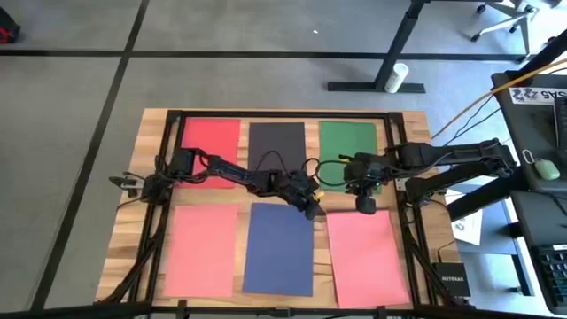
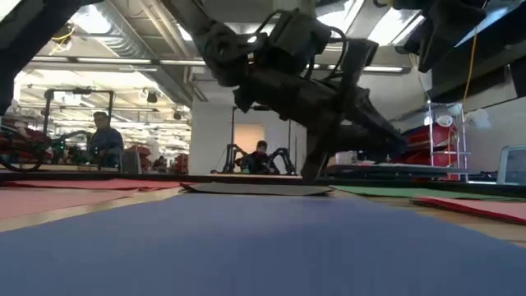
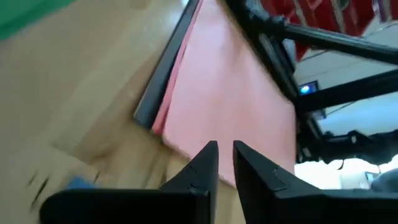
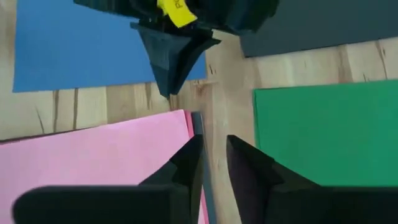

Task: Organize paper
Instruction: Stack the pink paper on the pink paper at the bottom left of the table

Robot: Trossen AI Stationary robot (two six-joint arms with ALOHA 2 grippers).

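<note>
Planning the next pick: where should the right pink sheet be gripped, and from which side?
Probably at its top-left corner, the one nearest the table's centre. The pink sheet lies flat on the table, and in both wrist views this corner seems to sit over a dark sheet edge. Come in low from the green sheet side.

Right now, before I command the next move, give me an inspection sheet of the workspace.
Surface: wooden table, bare wood showing between sheets.
Job's things: far row holds red paper, black paper, green paper; near row holds pink paper, blue paper and another pink paper, skewed, with a dark sheet edge under its corner.
Clutter: black NETGEAR box at the table's right edge, near the front corner.
Grippers: left gripper low at the blue sheet's far right corner, fingers nearly together; right gripper over the skewed pink sheet's far edge, fingers nearly together.
Cables: yellow cable off the right side.
Surroundings: white cylinder on the floor; people seated far behind.
</note>
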